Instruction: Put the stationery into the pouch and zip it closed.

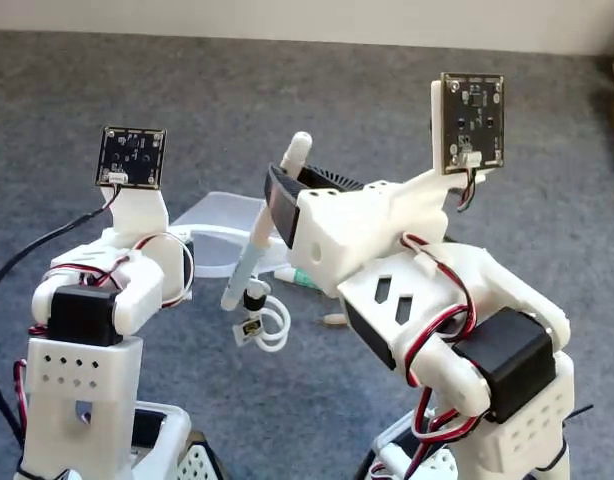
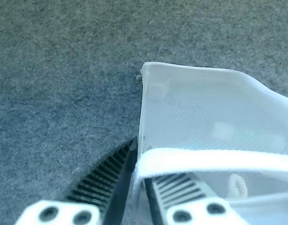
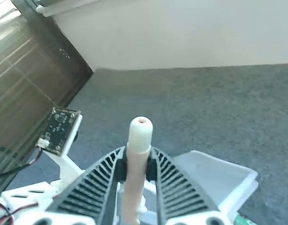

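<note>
Though the high view takes in both arms leaning over the see-through white mesh pouch (image 1: 219, 214), the left wrist view brings the grip up close. The left claw (image 2: 143, 164) is squeezed tight on the pouch's thick white edge. The pouch is held up above the grey fuzzy carpet (image 2: 55, 70). The right wrist view looks along the right claw (image 3: 137, 157), which is closed around a long white pen (image 3: 140, 129) held tilted close over the pouch. A white and green stick (image 1: 299, 277) lies just beside the pouch.
</note>
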You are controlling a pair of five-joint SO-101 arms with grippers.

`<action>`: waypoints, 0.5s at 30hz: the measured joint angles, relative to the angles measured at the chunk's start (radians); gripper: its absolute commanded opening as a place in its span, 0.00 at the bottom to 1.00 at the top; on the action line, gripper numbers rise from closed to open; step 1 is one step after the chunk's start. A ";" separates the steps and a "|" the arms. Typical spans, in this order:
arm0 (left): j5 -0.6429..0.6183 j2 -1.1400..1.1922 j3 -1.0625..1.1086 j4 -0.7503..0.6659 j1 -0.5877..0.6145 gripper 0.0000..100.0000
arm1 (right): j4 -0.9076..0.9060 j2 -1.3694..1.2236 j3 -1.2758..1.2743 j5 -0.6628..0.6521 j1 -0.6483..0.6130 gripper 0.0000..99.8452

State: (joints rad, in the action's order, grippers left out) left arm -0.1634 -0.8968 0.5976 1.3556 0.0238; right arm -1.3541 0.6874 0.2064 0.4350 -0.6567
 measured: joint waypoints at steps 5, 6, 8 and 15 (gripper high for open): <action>0.000 0.000 0.000 0.000 0.000 0.02 | 0.021 0.000 0.000 -0.017 0.000 0.00; 0.000 0.000 0.000 0.000 0.000 0.02 | 0.023 0.000 0.000 -0.041 0.000 0.00; 0.000 0.000 0.000 0.000 0.000 0.02 | 0.025 0.000 0.000 -0.095 0.000 0.00; 0.000 0.000 0.000 0.000 0.000 0.02 | 0.026 0.000 0.000 -0.146 0.000 0.00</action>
State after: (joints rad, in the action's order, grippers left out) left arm -0.1634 -0.8968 0.5976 1.3556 0.0238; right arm -1.3280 0.6874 0.2064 0.2892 -0.6567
